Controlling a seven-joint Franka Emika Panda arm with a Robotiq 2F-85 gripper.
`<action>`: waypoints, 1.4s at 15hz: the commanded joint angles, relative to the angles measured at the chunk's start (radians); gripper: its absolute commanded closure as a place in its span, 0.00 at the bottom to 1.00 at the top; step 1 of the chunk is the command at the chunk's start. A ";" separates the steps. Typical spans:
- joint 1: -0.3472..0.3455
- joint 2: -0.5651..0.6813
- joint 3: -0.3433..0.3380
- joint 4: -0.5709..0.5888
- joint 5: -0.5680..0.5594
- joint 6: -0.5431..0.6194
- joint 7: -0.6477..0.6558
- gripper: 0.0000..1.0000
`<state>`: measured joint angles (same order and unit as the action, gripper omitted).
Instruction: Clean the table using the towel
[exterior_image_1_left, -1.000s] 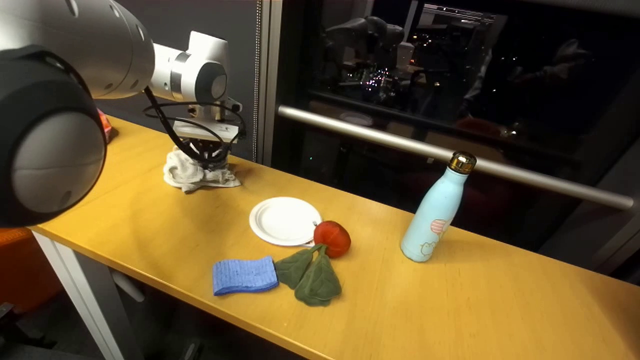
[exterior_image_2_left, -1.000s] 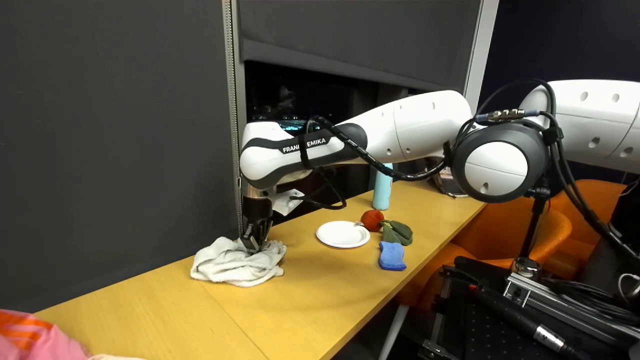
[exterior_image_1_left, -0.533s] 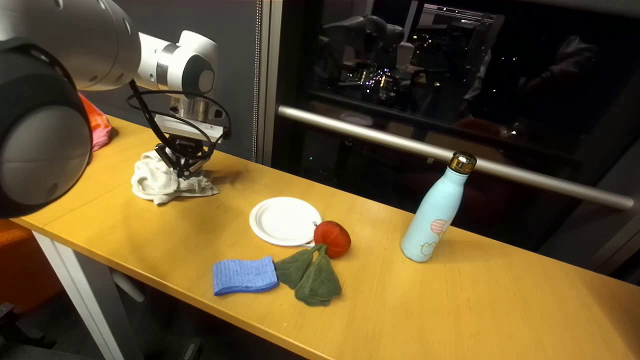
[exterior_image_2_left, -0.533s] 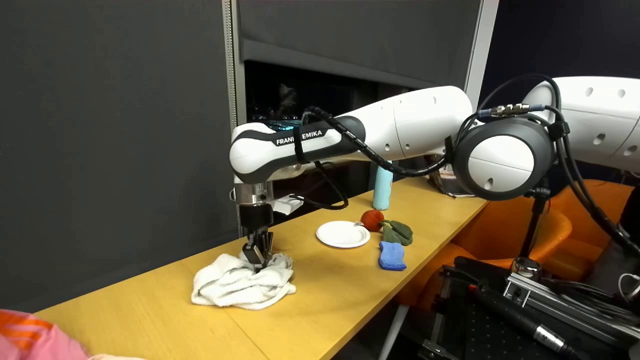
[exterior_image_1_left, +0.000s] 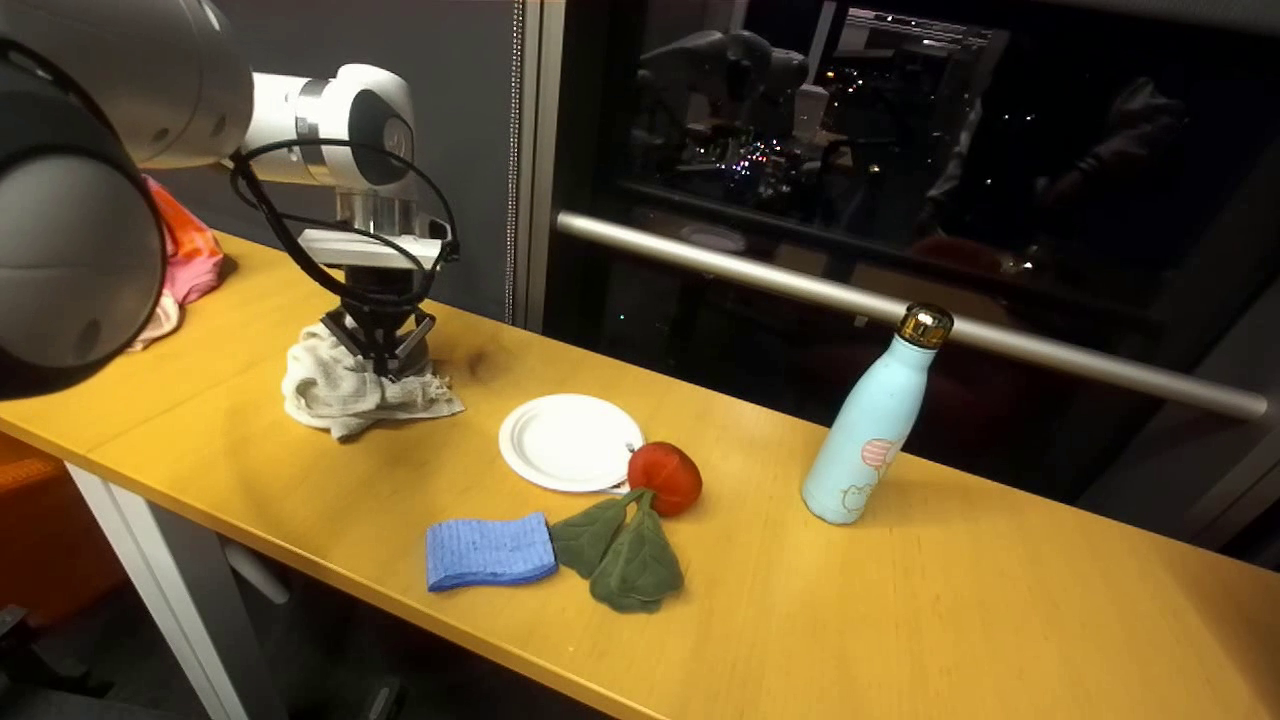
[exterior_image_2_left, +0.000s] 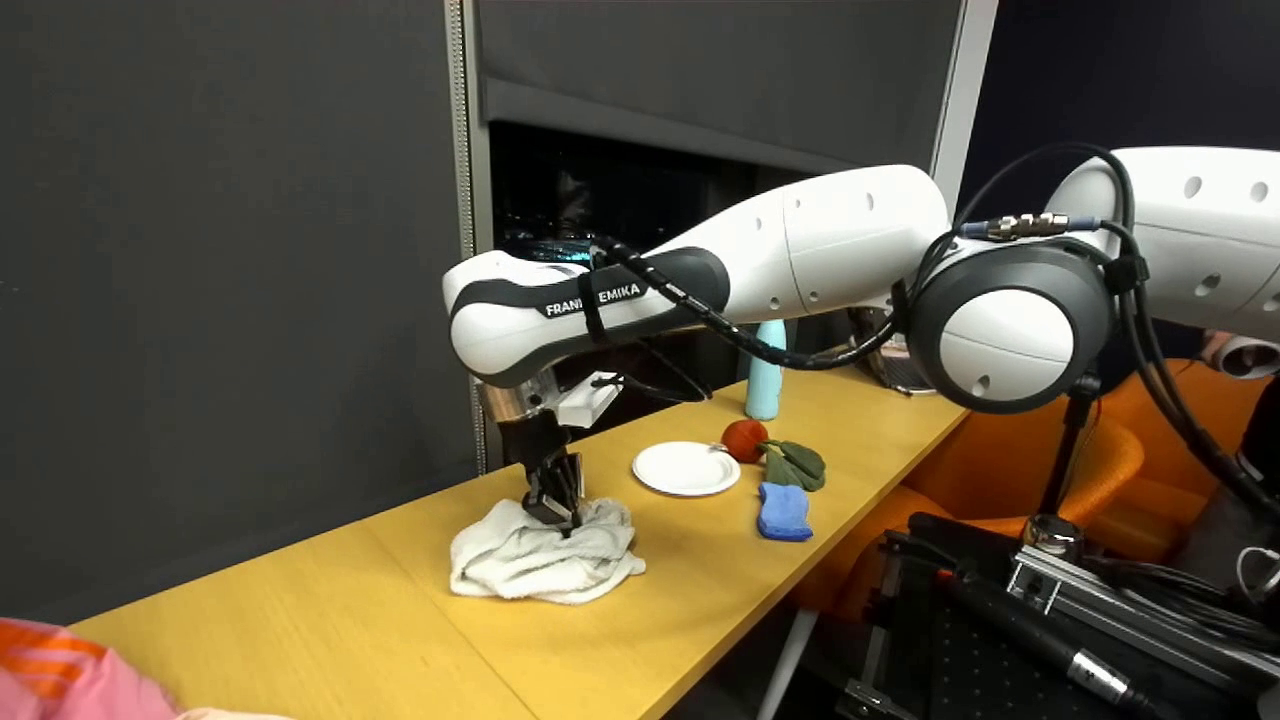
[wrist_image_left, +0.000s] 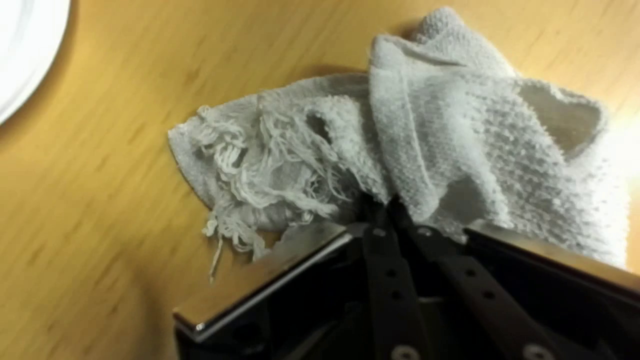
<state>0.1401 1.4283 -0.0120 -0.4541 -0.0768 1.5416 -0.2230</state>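
Wrist view: the nubby towel (wrist_image_left: 430, 135) is pinched by the hand (wrist_image_left: 385, 202), its long axis laid left-to-right, frayed end pointed left.

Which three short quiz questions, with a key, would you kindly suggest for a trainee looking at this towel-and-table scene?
1. Multiple choice: What is the gripper holding? A: the bottle; B: the towel; C: the green leaves.
2. True or false: The towel lies spread out flat, without a single fold.
3. Fill the gap: In both exterior views, the white ____ lies nearer the towel than the blue sponge does.

Key: 1. B; 2. False; 3. plate.
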 joint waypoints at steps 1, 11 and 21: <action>0.018 0.053 -0.071 -0.009 -0.081 -0.029 0.062 0.99; 0.064 0.148 -0.213 0.005 -0.259 0.149 0.397 0.99; 0.087 0.058 -0.140 0.004 -0.179 0.227 0.666 0.99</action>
<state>0.2281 1.4862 -0.1930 -0.4314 -0.3206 1.6732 0.3776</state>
